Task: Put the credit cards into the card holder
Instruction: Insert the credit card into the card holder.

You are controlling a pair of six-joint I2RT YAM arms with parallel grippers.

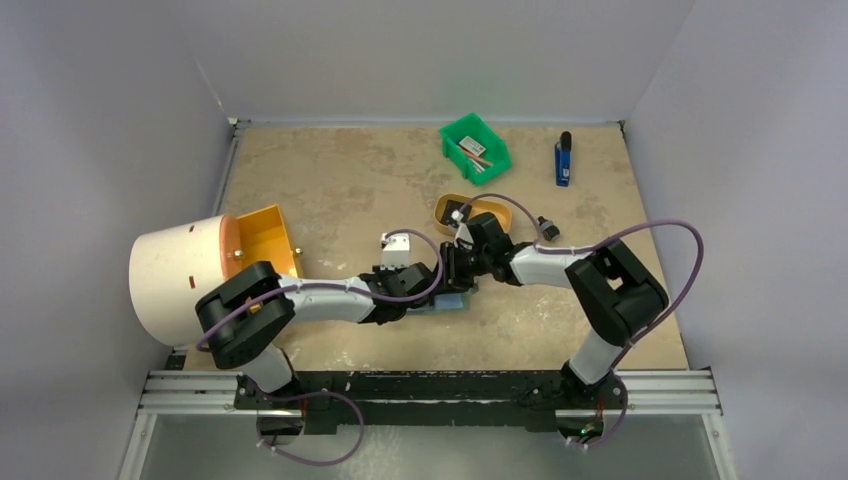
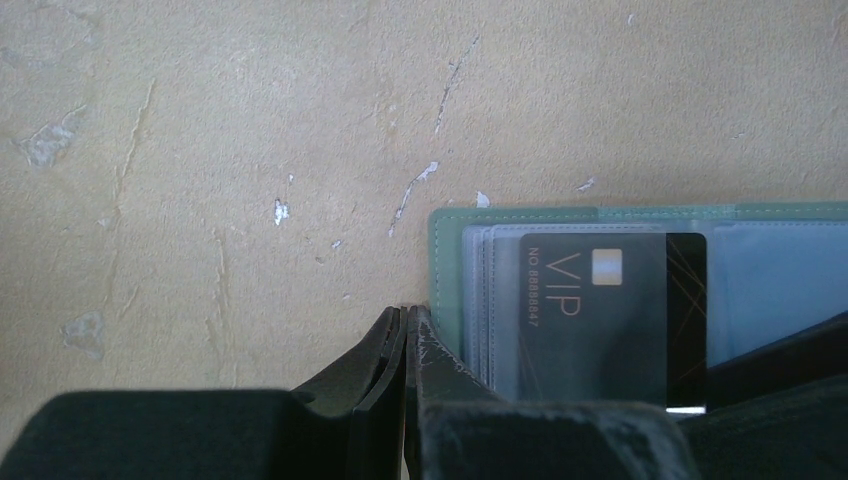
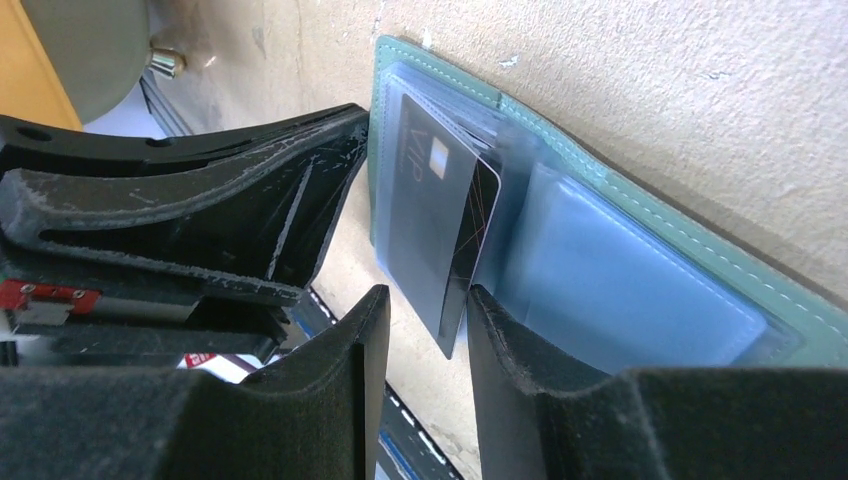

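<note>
Card holder (image 2: pixel 445 225): open on table (image 2: pixel 200 150), between both arms | Credit card (image 2: pixel 610 320): black, partway in a clear pocket | Left gripper (image 2: pixel 405 325): closed, empty, tips at holder's edge | Right gripper (image 3: pixel 428 305): jaws apart, straddling card's free edge, unclamped

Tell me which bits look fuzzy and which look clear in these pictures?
Left wrist view: the black card is clear enough to read VIP, but the left pincer near the lens is dark and fuzzy. Right wrist view: the right pincer is blurry, the card holder sharper. Top view: even light, soft shadows, everything small.
</note>
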